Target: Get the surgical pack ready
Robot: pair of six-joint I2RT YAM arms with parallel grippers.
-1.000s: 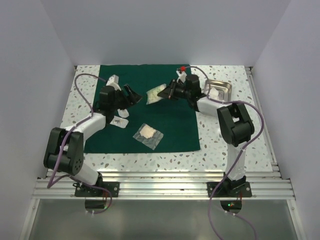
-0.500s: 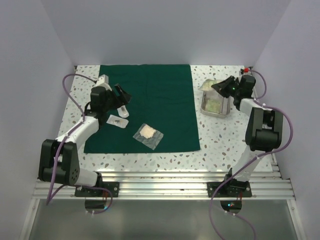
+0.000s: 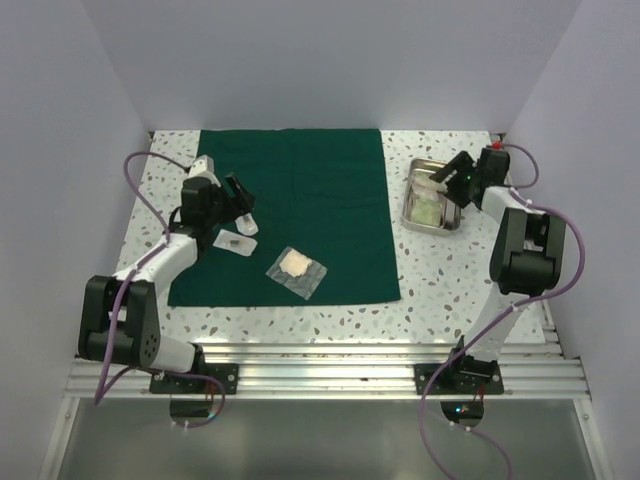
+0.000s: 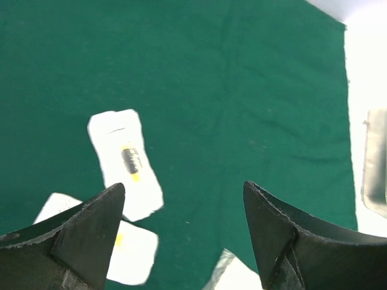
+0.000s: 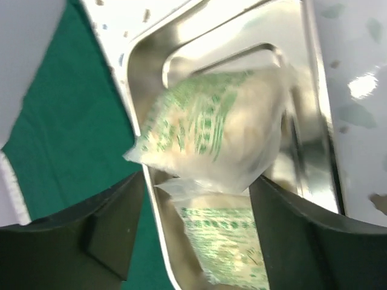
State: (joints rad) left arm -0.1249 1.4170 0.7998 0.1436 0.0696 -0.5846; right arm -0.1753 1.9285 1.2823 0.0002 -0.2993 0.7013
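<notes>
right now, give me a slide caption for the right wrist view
Open right tool over the steel tray, where one green-printed gauze pouch lies partly atop a second pouch.

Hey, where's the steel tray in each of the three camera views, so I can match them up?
Top external: the steel tray sits right of centre on the table, just right of the green cloth.
Left wrist: only a sliver at the right edge, beyond the cloth.
Right wrist: it fills most of the picture, holding gauze pouches.
Shared landmark: the green cloth's edge beside the tray.
</notes>
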